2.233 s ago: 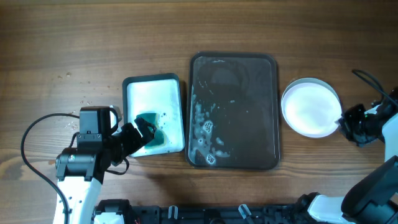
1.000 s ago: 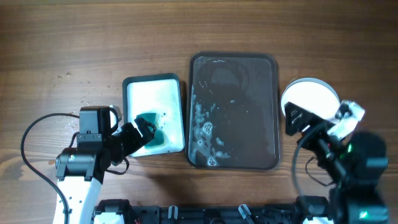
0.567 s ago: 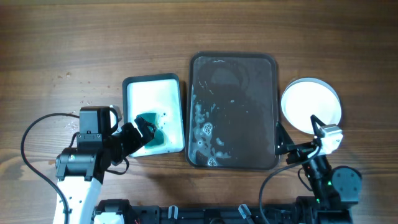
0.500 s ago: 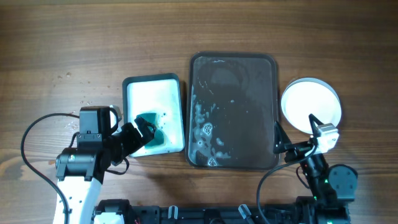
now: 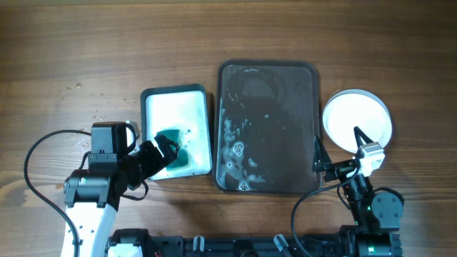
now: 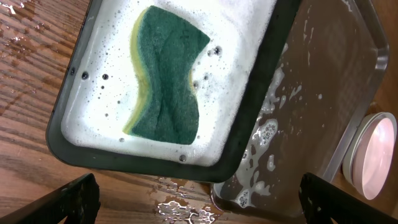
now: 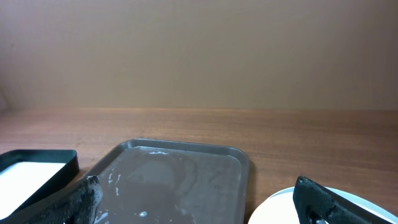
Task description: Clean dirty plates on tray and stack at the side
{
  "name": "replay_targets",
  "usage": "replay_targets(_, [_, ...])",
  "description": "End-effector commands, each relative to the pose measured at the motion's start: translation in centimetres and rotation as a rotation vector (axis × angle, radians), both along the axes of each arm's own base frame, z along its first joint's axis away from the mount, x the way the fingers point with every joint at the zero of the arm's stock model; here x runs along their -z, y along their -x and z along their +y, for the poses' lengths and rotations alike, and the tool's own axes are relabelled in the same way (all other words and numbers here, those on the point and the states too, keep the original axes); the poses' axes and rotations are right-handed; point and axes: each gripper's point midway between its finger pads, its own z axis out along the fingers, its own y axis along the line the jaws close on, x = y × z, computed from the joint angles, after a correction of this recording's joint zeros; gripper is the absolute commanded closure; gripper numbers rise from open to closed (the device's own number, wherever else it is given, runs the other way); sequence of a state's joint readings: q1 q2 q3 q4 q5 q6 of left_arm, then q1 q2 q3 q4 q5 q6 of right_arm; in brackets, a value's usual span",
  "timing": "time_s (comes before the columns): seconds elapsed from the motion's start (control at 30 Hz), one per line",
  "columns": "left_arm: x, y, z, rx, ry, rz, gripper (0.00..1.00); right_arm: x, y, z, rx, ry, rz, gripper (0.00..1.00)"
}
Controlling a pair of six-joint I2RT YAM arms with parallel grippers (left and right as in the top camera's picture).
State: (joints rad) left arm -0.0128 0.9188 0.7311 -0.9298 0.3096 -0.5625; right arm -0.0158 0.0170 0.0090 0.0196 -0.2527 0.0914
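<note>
I see the brown wood-grain desk (image 5: 107, 50) carrying the large dark brown rectangular tray (image 5: 268, 71) at centre, wet with suds. The left gripper (image 5: 168, 150) reaches at a slant over the near corner of the dark-rimmed, foam-filled basin (image 5: 175, 103). Its jaws are wide and empty. The right gripper (image 7: 199, 191) is raised well above the desk, aimed level across it, jaws wide and empty. The round white plates (image 5: 357, 123) are stacked on the desk just right of the tray. The green sponge (image 6: 166, 81) lies in the basin.

plates (image 5: 357, 121) white | tray (image 5: 278, 93) dark brown | sponge (image 6: 168, 81) green-yellow | tabletop (image 5: 107, 43) brown wood-grain
</note>
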Motion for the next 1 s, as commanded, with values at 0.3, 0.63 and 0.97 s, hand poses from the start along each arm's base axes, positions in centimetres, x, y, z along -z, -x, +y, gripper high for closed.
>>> replay_targets(0.3, [-0.4, -0.1, -0.1, 0.008, 0.007, -0.022, 0.00, -0.2, 0.0, -0.1, 0.011, 0.012, -0.014, 0.00])
replay_targets(0.63, [-7.2, -3.3, -1.3, 0.238, -0.137, -0.779, 0.00, -0.2, 0.0, -0.1, 0.011, 0.012, -0.014, 0.00])
replay_targets(0.97, [-7.5, -1.3, -0.2, 0.161, -0.206, -1.144, 0.00, -0.2, 0.0, -0.1, 0.011, 0.012, -0.014, 0.00])
